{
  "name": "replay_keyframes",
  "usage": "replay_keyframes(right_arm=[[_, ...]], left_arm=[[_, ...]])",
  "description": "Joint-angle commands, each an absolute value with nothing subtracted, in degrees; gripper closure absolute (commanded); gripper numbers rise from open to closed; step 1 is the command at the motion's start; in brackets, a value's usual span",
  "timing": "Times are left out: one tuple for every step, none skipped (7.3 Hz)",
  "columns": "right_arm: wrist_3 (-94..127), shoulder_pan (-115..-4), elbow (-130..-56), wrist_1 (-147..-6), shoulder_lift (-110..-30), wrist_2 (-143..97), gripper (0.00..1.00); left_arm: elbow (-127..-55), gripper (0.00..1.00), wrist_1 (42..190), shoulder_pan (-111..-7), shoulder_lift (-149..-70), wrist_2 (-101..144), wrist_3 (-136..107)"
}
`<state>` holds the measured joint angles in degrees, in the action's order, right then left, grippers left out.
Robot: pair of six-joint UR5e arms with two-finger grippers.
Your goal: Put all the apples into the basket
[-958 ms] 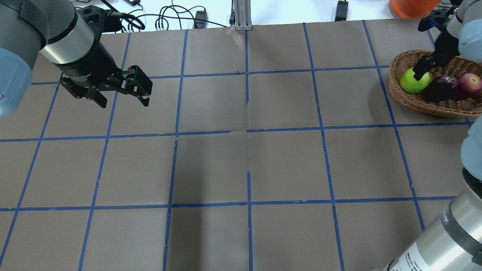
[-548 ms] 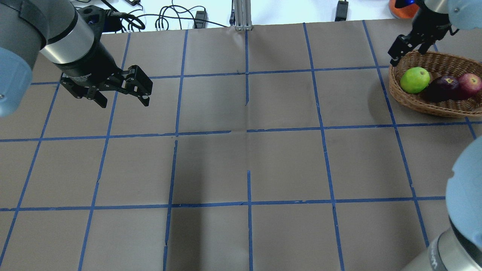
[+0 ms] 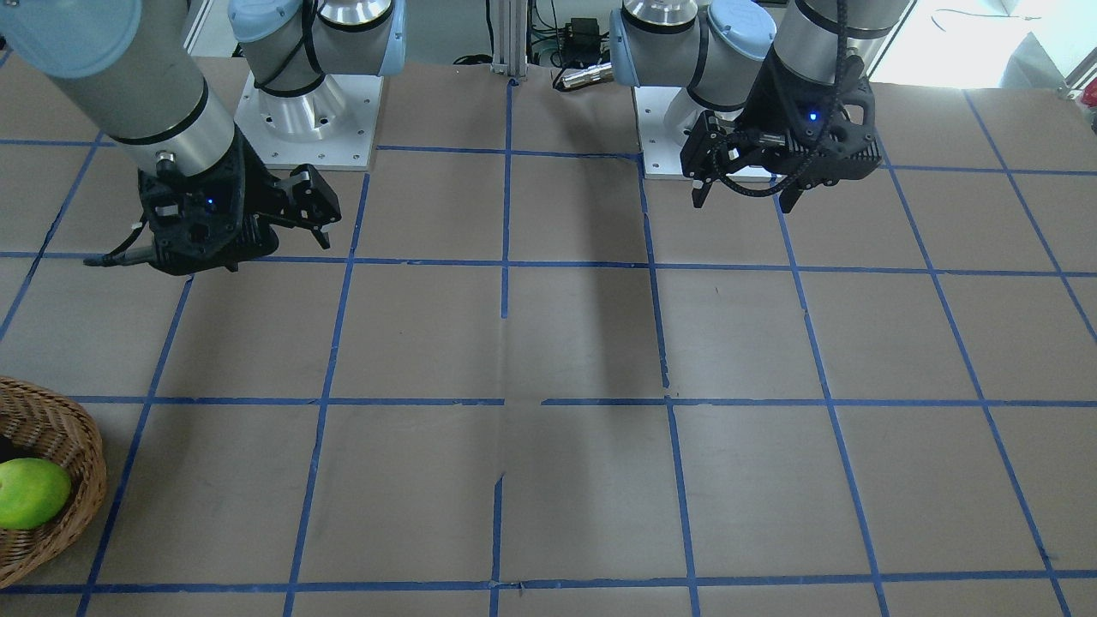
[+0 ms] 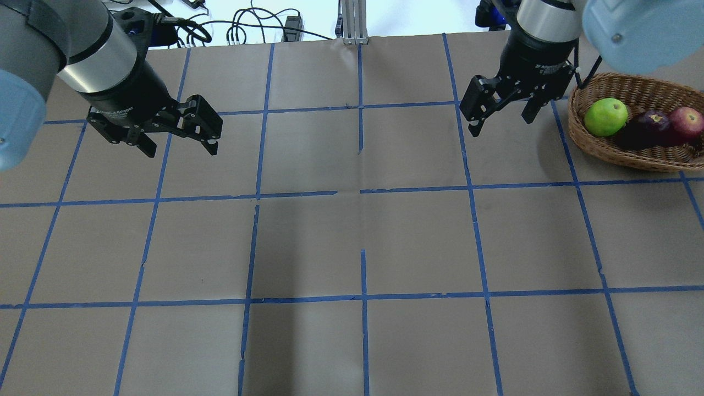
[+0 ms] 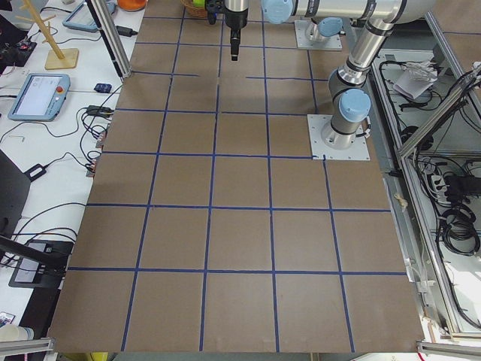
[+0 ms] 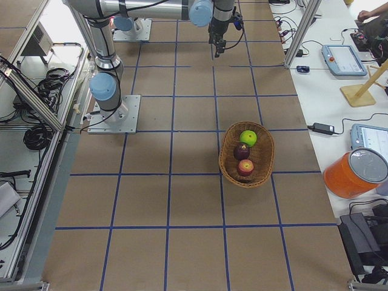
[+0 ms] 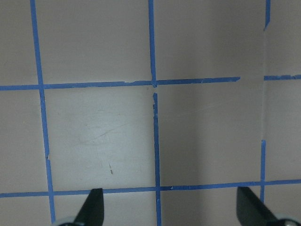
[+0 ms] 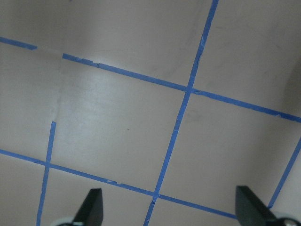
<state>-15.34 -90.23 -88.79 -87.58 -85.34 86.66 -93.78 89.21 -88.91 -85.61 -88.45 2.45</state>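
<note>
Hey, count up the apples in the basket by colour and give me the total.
Green apple: 1
Dark maroon apple: 1
Red apple: 1
Total: 3, all inside the basket

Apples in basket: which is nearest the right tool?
The green apple, at the basket end facing the right tool; maroon apple is middle, red apple farthest.

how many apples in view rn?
3, all in the basket: green apple at the end toward the table's middle, maroon apple in the centre, red apple at the outer end. Exterior right view shows its whole inside; none seems hidden.
</note>
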Motion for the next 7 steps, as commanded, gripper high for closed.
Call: replay_keyframes(right_arm=[[-16.78, -87.73, -92.82, -95.65, -87.90, 87.79, 0.00], [-15.66, -87.37, -91.94, -93.89, -87.89, 88.24, 0.00], [-13.56, -87.45, -92.11, -92.56, -87.89, 87.89, 0.00], [-10.05, -88.06, -92.11, -91.94, -88.06, 88.15, 0.00], [-6.54, -90.33, -91.59, -91.67, -87.89, 88.94, 0.00], [-6.07, -91.66, -91.32, -91.84, -87.98, 91.38, 0.00], [-5.98, -91.67, -91.23, -91.76, -88.07, 91.32, 0.00]], left_arm=[[-93.69, 0.00, 89.30, -88.86, -85.61, -88.42, 2.46], [-93.69, 0.00, 89.30, -88.86, -85.61, -88.50, 2.46], [-93.69, 0.00, 89.30, -88.86, -85.61, -88.51, 2.46], [-93.69, 0.00, 89.30, -88.86, -85.61, -88.51, 2.46], [-93.69, 0.00, 89.30, -88.86, -85.61, -88.51, 2.46], [-93.69, 0.00, 89.30, -88.77, -85.61, -88.51, 2.46], [-93.69, 0.00, 89.21, -88.77, -85.61, -88.51, 2.46]])
